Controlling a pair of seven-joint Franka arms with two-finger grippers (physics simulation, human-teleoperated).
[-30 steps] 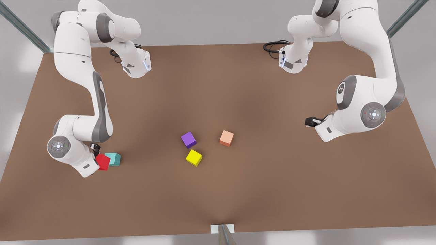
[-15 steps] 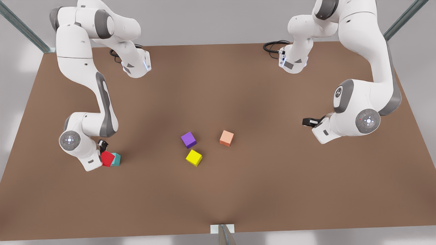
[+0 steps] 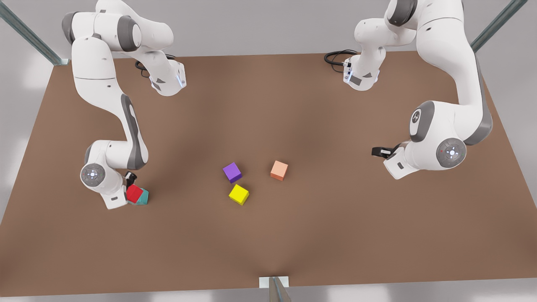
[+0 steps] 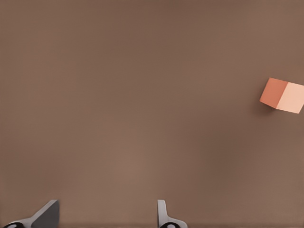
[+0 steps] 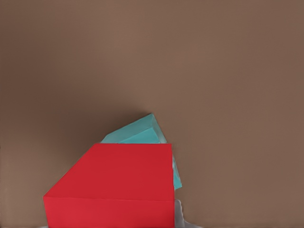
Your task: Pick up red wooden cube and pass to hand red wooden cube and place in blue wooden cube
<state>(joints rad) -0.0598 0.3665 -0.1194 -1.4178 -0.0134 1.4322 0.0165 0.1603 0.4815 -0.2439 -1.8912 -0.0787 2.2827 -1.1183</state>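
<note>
The red wooden cube is in my right gripper, which is shut on it at the front view's left. It hangs just over the blue wooden cube, a teal cube on the table, and covers most of it. Whether the two cubes touch I cannot tell. My left gripper waits at the front view's right, open, with bare table between its fingers.
A purple cube, a yellow cube and a salmon cube lie near the middle of the brown table. The arm bases stand at the far edge.
My right gripper has carried the red cube toward the front view's right, from beside the teal cube to over it. The left arm has shifted slightly.
</note>
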